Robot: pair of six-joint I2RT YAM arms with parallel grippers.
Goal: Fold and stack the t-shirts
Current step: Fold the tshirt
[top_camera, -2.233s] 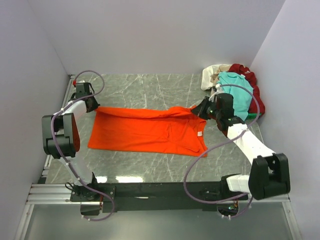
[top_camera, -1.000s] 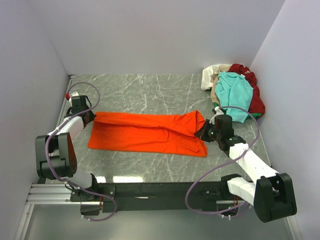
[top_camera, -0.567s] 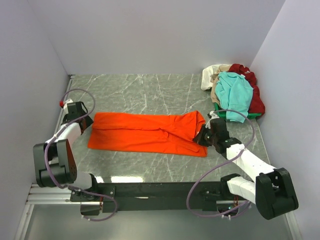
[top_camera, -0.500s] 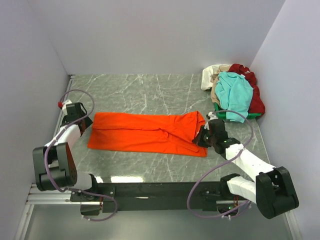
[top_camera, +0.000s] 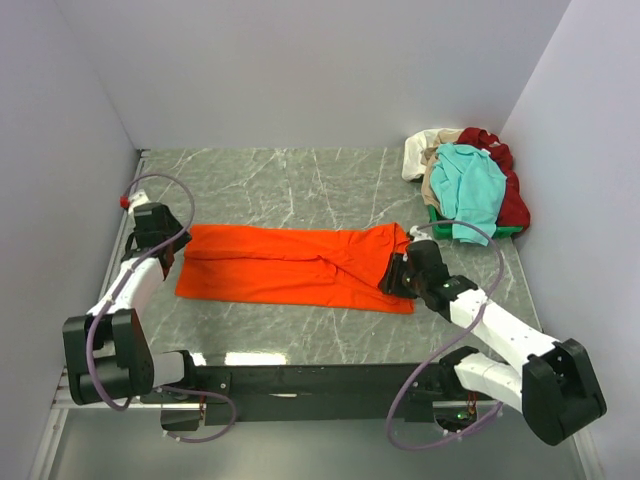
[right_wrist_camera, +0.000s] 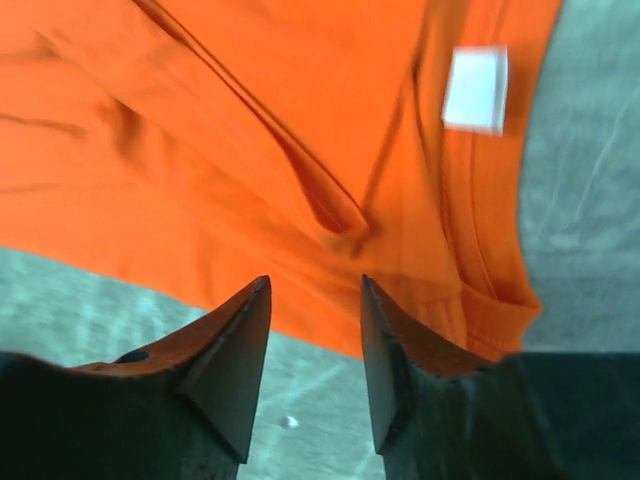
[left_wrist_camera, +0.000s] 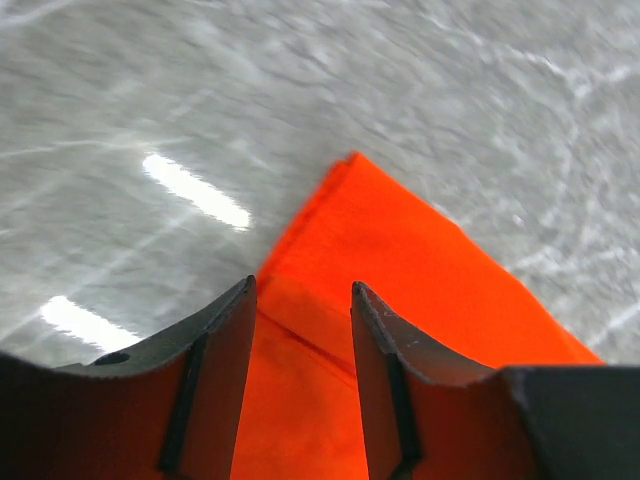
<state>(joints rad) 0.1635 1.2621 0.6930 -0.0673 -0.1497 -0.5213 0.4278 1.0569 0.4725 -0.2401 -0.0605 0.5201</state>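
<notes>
A bright orange t-shirt point(top_camera: 295, 265) lies folded lengthwise as a long strip across the middle of the marble table. My left gripper point(top_camera: 172, 248) hovers at the strip's left end, open, with the orange corner point(left_wrist_camera: 400, 240) below the empty gap between its fingers point(left_wrist_camera: 215, 350). At the neck end on the right sits my right gripper point(top_camera: 392, 277), open as well, just above the cloth's near edge point(right_wrist_camera: 300, 240). The white neck label point(right_wrist_camera: 475, 88) shows beyond it. More t-shirts, teal point(top_camera: 470, 188), dark red point(top_camera: 512, 200) and cream point(top_camera: 424, 150), are heaped in the far right corner.
White walls close the table point(top_camera: 290, 180) in on the left, back and right. A green edge point(top_camera: 505, 232) peeks out under the heap. The arms' black base rail point(top_camera: 320, 382) runs along the near edge.
Both grippers were shut on the orange shirt's ends, pulled the far edge toward the near edge to fold it, then opened and let go. The shirt now lies as a narrower strip.
</notes>
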